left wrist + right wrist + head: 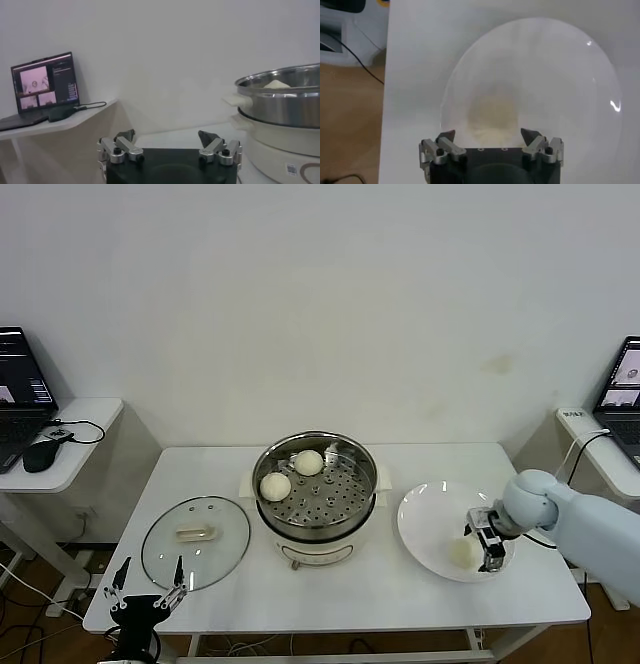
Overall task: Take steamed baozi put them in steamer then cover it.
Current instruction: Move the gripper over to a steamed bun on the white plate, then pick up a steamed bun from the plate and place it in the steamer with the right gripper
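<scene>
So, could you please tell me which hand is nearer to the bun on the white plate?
The right hand: it is down over the plate, fingers straddling the bun. The left hand waits at the table's near left edge, beside the glass lid.

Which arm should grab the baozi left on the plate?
Right. The right gripper is already down over the plate, jaws open astride the baozi. The left gripper hangs open at the table's near-left corner by the glass lid, far from it.
</scene>
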{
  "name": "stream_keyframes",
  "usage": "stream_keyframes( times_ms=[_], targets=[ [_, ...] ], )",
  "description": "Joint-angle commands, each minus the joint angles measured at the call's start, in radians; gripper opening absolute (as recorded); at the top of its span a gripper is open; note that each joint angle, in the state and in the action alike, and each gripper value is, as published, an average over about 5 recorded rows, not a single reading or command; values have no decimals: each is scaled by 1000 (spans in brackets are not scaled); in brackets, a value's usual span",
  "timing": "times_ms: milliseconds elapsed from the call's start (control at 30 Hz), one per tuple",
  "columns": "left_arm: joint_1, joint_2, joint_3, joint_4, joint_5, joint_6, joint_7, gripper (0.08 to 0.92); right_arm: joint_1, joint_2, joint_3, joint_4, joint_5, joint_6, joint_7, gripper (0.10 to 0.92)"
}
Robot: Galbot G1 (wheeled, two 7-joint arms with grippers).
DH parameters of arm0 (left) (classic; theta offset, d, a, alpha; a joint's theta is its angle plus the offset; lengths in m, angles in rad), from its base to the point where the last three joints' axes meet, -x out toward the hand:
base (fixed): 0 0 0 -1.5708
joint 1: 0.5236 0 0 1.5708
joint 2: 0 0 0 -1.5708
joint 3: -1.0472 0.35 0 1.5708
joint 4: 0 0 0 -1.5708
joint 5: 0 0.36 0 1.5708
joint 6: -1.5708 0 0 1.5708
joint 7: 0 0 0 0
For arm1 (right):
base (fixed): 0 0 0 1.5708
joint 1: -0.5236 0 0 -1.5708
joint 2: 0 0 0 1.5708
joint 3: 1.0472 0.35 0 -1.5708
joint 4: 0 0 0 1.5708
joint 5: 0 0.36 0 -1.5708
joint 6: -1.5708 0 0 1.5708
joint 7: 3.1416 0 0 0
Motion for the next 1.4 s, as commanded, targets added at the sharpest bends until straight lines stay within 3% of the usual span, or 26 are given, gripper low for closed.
stream_keyframes(
  times_ms=[33, 533, 1033, 1400],
  targets=[
    [-1, 0, 0, 1, 0, 0, 0, 823, -30, 24, 22, -25, -6, 1, 9, 755],
    [-4, -1, 0, 3, -1, -1, 0, 823, -21, 31, 33, -30, -5, -8, 14, 609],
    [-6, 4, 1, -14, -3, 0, 0, 823, 354, 13, -54, 25, 166, -37, -41, 602],
    [-4, 3, 0, -20, -5, -1, -1, 823, 683, 205, -208, -6, 301, -71, -26, 610]
  ],
)
